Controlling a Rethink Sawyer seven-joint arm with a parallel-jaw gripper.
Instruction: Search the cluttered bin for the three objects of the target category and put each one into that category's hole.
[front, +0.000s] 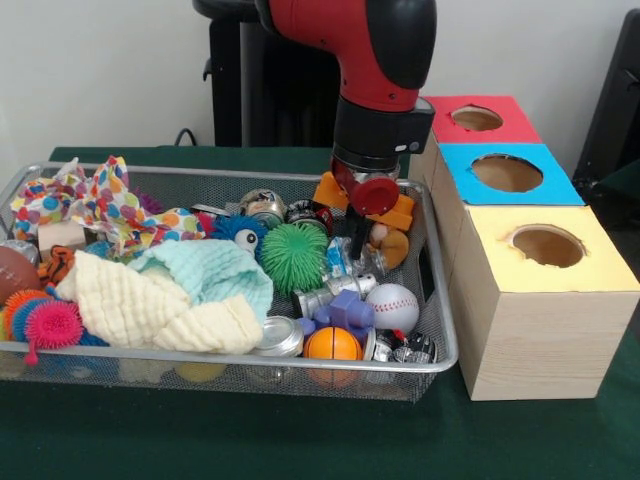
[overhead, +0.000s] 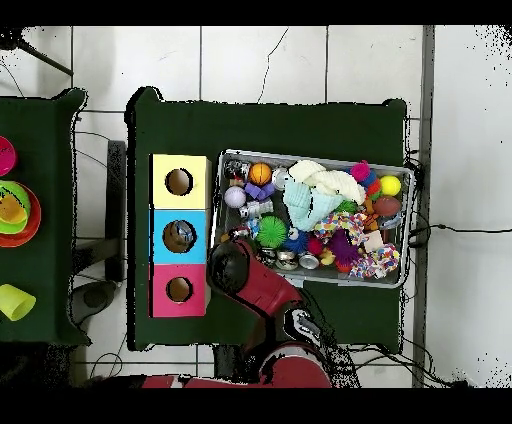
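- I see the wire bin (front: 445, 330) packed full, and the target category isn't something I can read from the views, so I list what lies closest to the end effector (front: 357, 240).
- The end effector is down inside the bin at its box-side end, near the back rim; its tip is buried among the objects and I cannot tell whether it is wide, narrow or holding anything.
- Touching or just beside it: an orange toy (front: 400, 212) behind it, and a green spiky ball (front: 294, 256) to its side, away from the boxes.
- Just in front of it, toward the camera: a baseball (front: 393, 306), a purple toy (front: 345, 312), a small basketball (front: 333, 343) and a silver can (front: 278, 338) at the front rim.
- Further along the bin from it: a blue fuzzy toy with an eye (front: 240, 230), a mint cloth (front: 212, 274) over a cream cloth (front: 150, 310), a polka-dot cloth (front: 105, 205) and pink and orange spiky balls (front: 45, 322) at the far end.
- On its other side, outside the bin, three boxes stand in a row, each with a round hole: yellow box (front: 545, 265) nearest the camera, blue box (front: 508, 173) in the middle, red box (front: 478, 119) at the back.
- In the overhead view the arm (overhead: 262, 285) reaches into the bin corner beside the blue and red boxes.
- Everything sits on the green bench (front: 300, 440).
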